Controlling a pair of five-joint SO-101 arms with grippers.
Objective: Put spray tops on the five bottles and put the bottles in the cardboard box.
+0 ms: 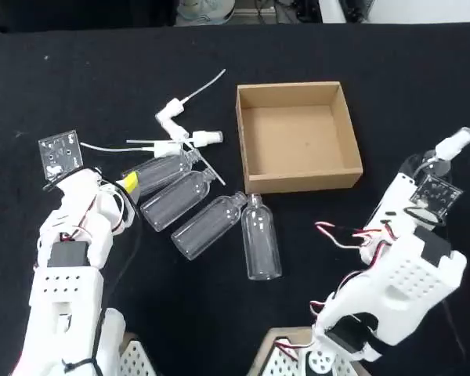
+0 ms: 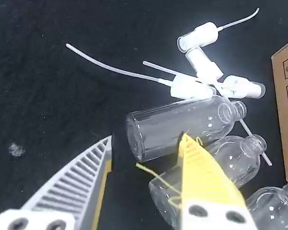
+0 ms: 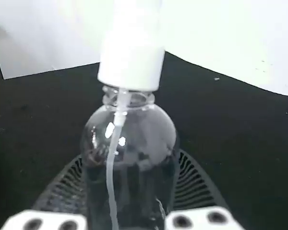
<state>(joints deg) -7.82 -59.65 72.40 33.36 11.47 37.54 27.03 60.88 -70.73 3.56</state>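
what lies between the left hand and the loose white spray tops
A clear plastic bottle lying on its side, uncapped; the left wrist view shows it between the open left hand and the loose white spray tops.

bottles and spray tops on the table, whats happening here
The right gripper is shut on a bottle with a spray top on its neck, held off to one side of the cardboard box. The left gripper is open at the four capless bottles lying on the table, with the loose spray tops beside them. No bottle is in the box yet.
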